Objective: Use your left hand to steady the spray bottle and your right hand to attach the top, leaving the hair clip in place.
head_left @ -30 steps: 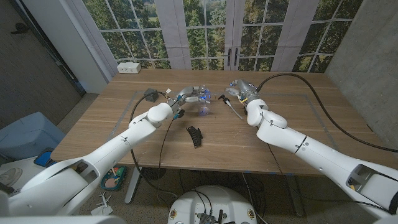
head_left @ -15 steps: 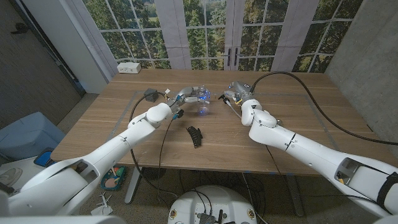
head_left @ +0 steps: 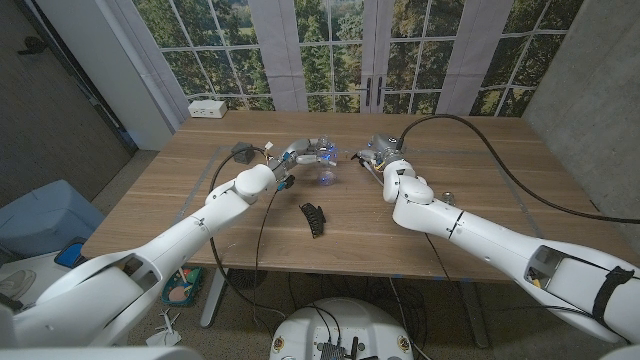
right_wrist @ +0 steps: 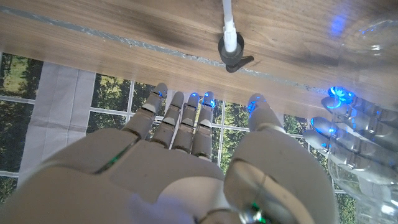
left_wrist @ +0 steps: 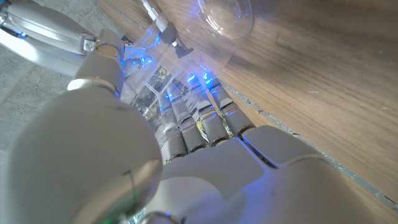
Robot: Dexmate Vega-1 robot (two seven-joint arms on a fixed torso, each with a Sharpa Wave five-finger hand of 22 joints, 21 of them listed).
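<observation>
Both hands worked: left hand (head_left: 303,152) gripped the light, slippery clear bottle (head_left: 326,176); right hand (head_left: 381,150) hovered open by the sprayer top (right_wrist: 232,50), best grabbed at its collar.

Robot body: two white arms, each ending in a five-finger hand.
Arm shells are glossy white, rounded, with dark seams at the joints, entering from the lower corners of the head view. The left hand (head_left: 305,152) and right hand (head_left: 379,150) are silver-grey with segmented fingers (right_wrist: 177,124) and blue lights at the fingertips (left_wrist: 198,84). A black cable runs along each arm; the right arm's cable arcs across the upper right.
</observation>
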